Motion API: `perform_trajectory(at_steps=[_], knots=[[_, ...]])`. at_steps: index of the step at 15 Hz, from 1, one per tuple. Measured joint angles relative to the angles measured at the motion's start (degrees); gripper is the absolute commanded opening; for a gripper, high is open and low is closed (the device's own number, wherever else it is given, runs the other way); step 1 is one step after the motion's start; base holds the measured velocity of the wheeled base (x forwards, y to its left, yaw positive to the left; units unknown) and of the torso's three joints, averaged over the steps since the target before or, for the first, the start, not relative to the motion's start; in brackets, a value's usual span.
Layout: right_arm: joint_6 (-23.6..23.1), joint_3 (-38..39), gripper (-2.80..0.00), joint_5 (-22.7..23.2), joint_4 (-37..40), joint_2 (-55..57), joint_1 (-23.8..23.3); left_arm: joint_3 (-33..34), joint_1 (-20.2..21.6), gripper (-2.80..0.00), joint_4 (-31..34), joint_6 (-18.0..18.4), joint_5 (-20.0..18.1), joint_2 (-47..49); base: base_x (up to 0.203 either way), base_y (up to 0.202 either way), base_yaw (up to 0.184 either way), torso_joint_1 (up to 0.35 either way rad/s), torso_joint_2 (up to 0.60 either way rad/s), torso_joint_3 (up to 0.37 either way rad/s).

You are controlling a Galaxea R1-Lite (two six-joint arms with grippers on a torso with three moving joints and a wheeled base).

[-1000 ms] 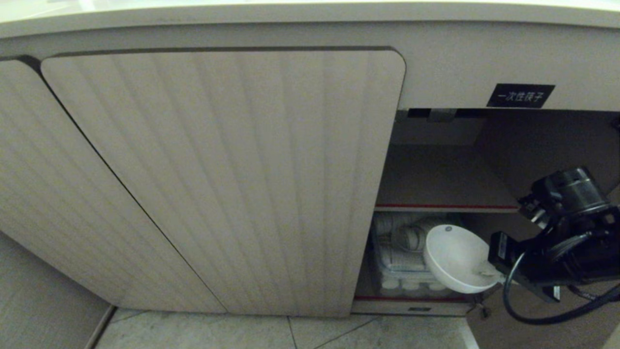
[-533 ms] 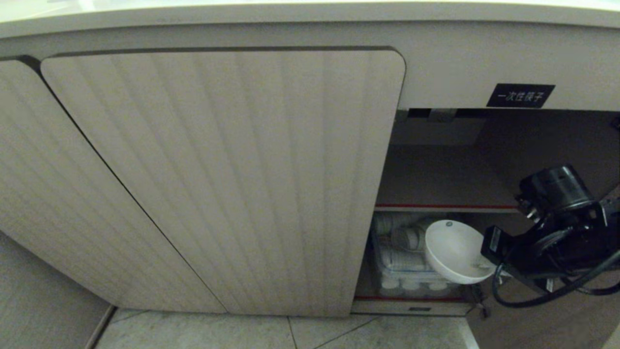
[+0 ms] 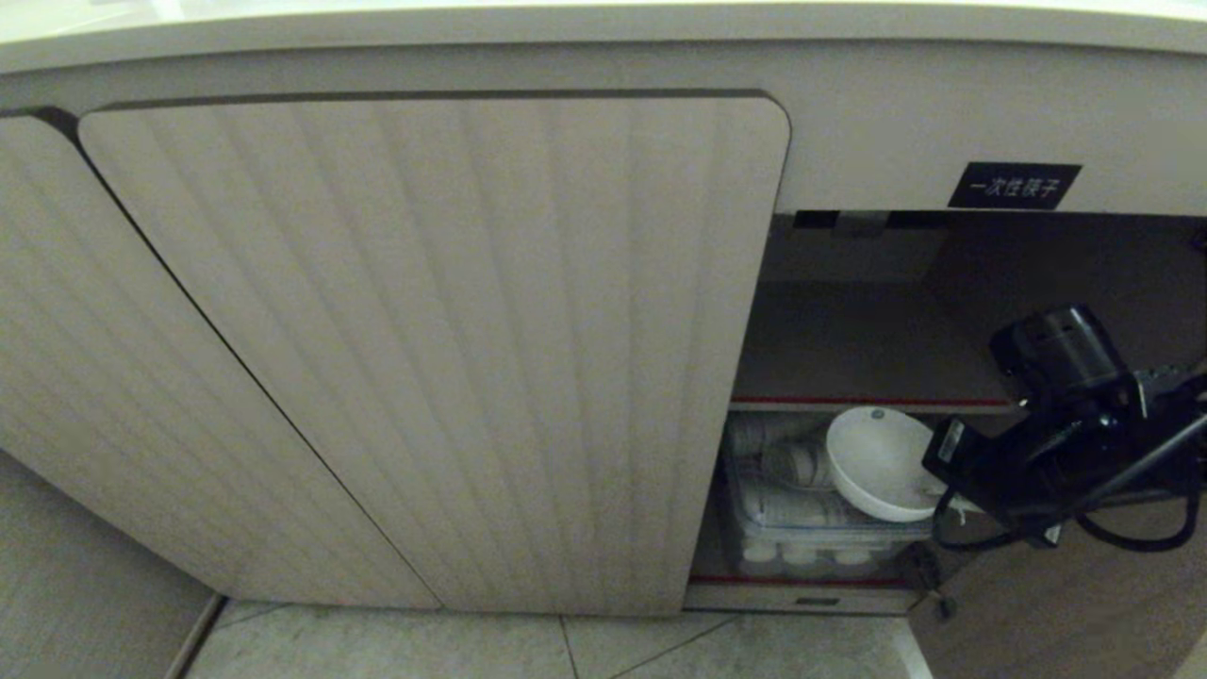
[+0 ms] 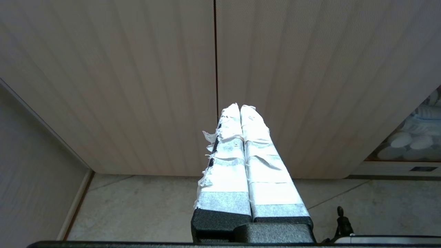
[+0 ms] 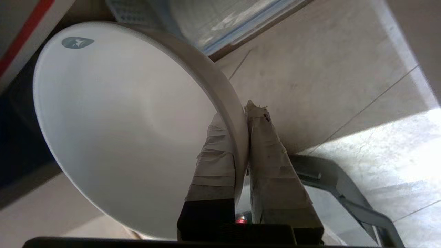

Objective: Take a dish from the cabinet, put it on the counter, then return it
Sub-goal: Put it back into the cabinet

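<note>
Pinching the rim of the dish [image 5: 113, 124], a plain white bowl with a small grey mark, right gripper [image 5: 241, 120] jaws clamp tight.

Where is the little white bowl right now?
In the head view, the bowl is at lower right, pinched by its rim in the right gripper, tilted, at the open cabinet, just below the shelf.

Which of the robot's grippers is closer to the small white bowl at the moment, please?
Right. The right gripper is clamped on the bowl rim at the open cabinet; the left gripper is shut, facing the closed doors, away from it.
</note>
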Motion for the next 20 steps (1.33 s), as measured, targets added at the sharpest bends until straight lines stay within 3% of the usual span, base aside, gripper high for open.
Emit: perform_trajectory(at_steps=[7,20], knots=[[0.4,-2.1,-2.80,0.1,0.2,0.8,-0.1,0.0,0.1,-2.80,0.0,0.0,0.0,0.0,0.000,0.000,0.000,0.000,0.00,0.000],[7.6,-5.2,-2.80,0.3,0.5,0.7,-0.6,0.0,0.1,-2.80,0.0,0.0,0.1,0.0,0.000,0.000,0.000,0.000,0.00,0.000]])
